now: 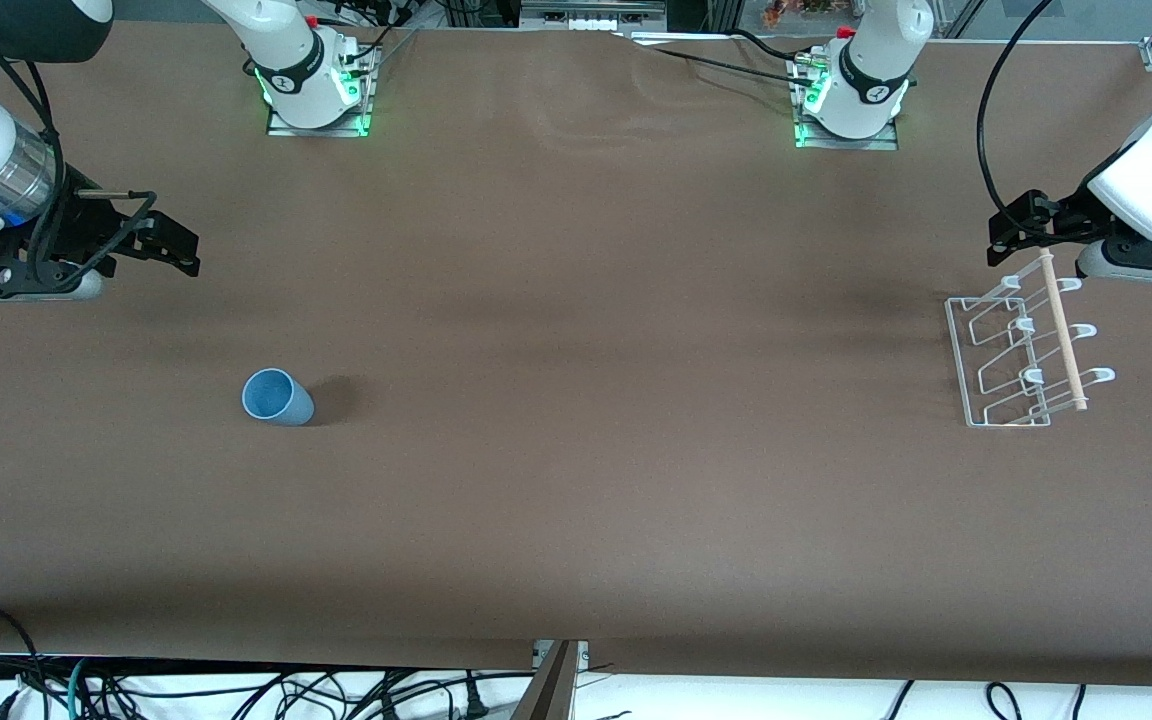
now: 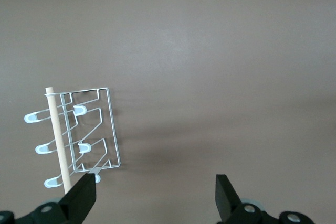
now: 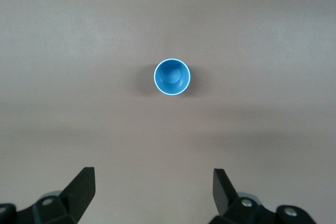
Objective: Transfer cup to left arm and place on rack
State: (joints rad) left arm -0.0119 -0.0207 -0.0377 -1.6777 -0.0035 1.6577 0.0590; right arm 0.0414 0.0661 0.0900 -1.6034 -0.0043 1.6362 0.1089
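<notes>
A light-blue cup [image 1: 277, 397] stands upright and open-mouthed on the brown table [image 1: 576, 480] toward the right arm's end, well apart from the white wire rack [image 1: 1021, 345] (its pale wooden dowel [image 1: 1063, 332] running along one edge) that sits toward the left arm's end. The right tool [image 1: 174, 245], black and mounted below a shiny silver wrist ring, hangs above the table at its own end with its fingers spread wide and nothing between them; its wrist view looks straight down into the cup [image 3: 172, 76], which sits apart from both fingertips [image 3: 84, 184]. The left tool [image 1: 1011, 232], on the white blocky wrist with a looping black cable, hangs above the table just by the rack, likewise fully spread and holding nothing; in its wrist view one fingertip [image 2: 86, 192] shows just beside the rack's [image 2: 92, 132] corner.
</notes>
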